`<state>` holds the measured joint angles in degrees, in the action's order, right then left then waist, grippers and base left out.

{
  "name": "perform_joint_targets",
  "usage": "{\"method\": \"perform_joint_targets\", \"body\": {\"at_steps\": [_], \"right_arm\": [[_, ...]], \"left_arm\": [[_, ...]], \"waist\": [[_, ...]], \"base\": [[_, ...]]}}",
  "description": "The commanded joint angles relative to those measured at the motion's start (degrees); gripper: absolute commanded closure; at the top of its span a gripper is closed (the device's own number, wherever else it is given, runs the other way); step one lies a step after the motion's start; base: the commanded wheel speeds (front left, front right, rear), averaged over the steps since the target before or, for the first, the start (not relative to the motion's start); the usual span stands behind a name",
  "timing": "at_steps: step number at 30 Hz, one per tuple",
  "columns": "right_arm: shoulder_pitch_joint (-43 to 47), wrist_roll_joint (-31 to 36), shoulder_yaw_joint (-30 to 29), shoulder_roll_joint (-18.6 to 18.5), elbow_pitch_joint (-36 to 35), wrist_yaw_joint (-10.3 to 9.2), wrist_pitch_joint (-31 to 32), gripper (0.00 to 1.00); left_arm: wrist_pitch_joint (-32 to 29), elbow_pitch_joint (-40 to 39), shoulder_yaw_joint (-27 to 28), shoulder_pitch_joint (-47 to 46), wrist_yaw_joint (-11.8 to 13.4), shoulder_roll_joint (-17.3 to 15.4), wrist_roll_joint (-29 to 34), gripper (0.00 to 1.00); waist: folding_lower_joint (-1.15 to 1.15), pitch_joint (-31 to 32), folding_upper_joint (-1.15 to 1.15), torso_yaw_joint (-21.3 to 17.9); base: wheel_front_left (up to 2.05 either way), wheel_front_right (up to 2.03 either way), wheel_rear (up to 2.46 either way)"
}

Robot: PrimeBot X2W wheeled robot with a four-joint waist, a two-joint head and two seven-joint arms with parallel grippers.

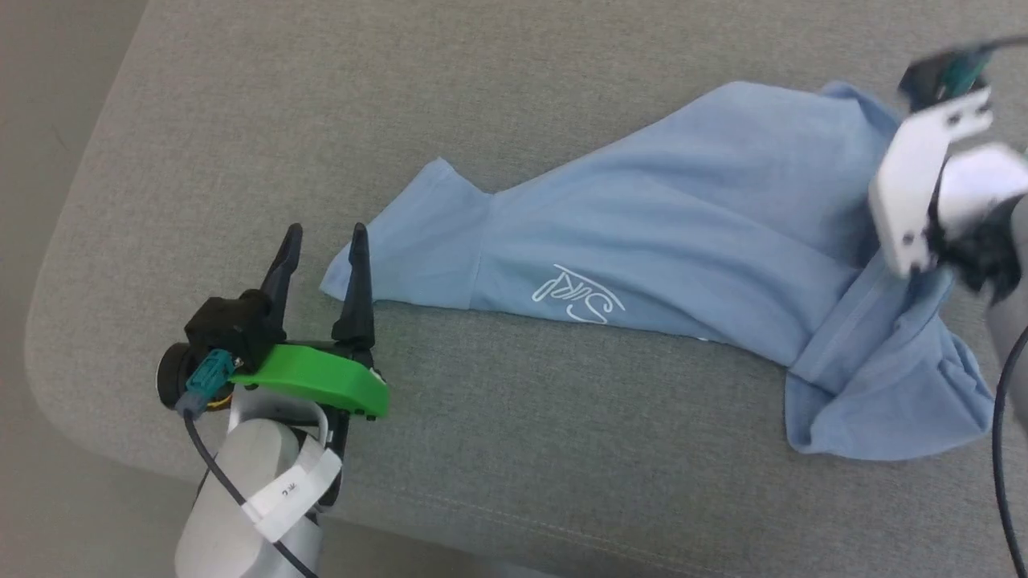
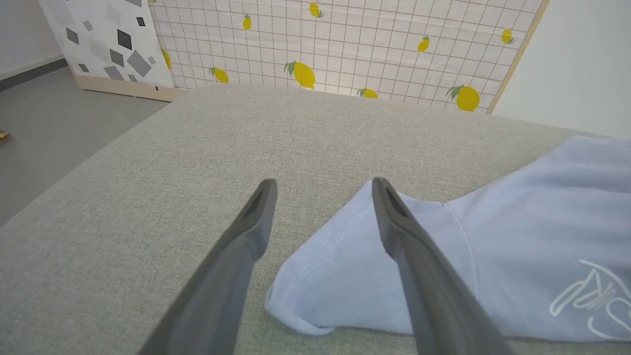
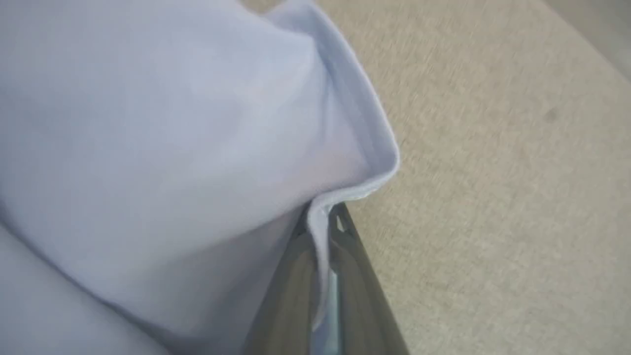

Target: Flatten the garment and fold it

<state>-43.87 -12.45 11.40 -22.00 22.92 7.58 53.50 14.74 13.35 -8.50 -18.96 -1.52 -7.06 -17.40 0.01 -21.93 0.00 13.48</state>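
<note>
The garment [image 1: 683,217], a light blue knit shirt with a white cursive logo [image 1: 578,294], lies bunched and twisted across the grey cushion, a sleeve [image 1: 401,249] pointing left. My left gripper [image 1: 325,241] stands open at that sleeve's end; in the left wrist view the sleeve hem [image 2: 325,276] lies between and under its two fingers [image 2: 236,261], untouched by them. My right gripper [image 3: 323,217] is shut on a hemmed edge of the garment [image 3: 197,148], the fabric pinched between its fingers. In the head view the right wrist [image 1: 923,185] hovers over the shirt's right end, blurred.
The grey upholstered cushion [image 1: 514,449] has a rounded edge at the left [image 1: 48,321] and front. Beyond its far edge stands a lemon-print grid panel [image 2: 345,44]. Grey floor [image 2: 44,128] lies to the left.
</note>
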Motion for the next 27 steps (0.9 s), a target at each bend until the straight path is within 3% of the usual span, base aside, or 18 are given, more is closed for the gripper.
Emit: {"method": "perform_joint_targets", "body": {"at_steps": [1, 12, 18, 19, 20, 21, 27], "right_arm": [[-3.9, 1.9, -0.7, 0.5, -0.6, -0.09, -2.4, 1.0], [-21.3, 12.2, 2.0, 6.1, 5.9, -0.09, -23.3, 1.0], [-19.7, 11.6, 3.1, 8.3, 16.0, -0.09, -22.2, 1.0], [-19.2, 11.1, 2.7, 8.6, 17.1, -0.09, -21.9, 0.96], [-19.0, 10.5, 2.2, 9.0, 18.0, -0.09, -22.2, 0.36], [-18.9, 10.2, 2.1, 9.0, 18.5, -0.09, -22.7, 0.0], [-19.1, 5.3, -2.3, 9.7, 17.7, -0.09, -31.2, 0.0]], "left_arm": [[0.3, 0.3, 0.3, -1.2, -0.6, 0.6, 0.5, 0.0], [0.3, 0.8, 1.6, -2.7, -2.5, 3.2, 1.3, 0.0], [0.3, 1.9, 2.3, -2.7, -3.0, 3.8, 1.6, 0.0], [0.3, 2.0, 2.3, -2.7, -3.1, 3.8, 1.6, 0.0], [0.3, 2.3, 2.4, -2.6, -3.2, 3.9, 1.7, 0.0], [0.3, 2.5, 2.4, -2.5, -3.2, 3.9, 1.7, 0.0], [0.3, 3.9, 3.4, -2.1, -3.8, 4.0, 2.5, 0.0]], "waist": [[-0.01, -0.7, 0.0, 1.1], [-0.01, -4.7, 0.0, 5.6], [-0.01, -4.4, 0.0, 5.6], [-0.01, -4.2, 0.0, 5.4], [-0.01, -3.8, 0.0, 5.1], [-0.01, -3.5, 0.0, 4.8], [-0.01, 0.2, 0.0, 1.8]], "base": [[0.0, 0.0, 0.0], [0.0, 0.0, 0.0], [0.0, 0.0, 0.0], [0.0, 0.0, 0.0], [0.0, 0.0, 0.0], [0.0, 0.0, 0.0], [0.0, 0.0, 0.0]]}}
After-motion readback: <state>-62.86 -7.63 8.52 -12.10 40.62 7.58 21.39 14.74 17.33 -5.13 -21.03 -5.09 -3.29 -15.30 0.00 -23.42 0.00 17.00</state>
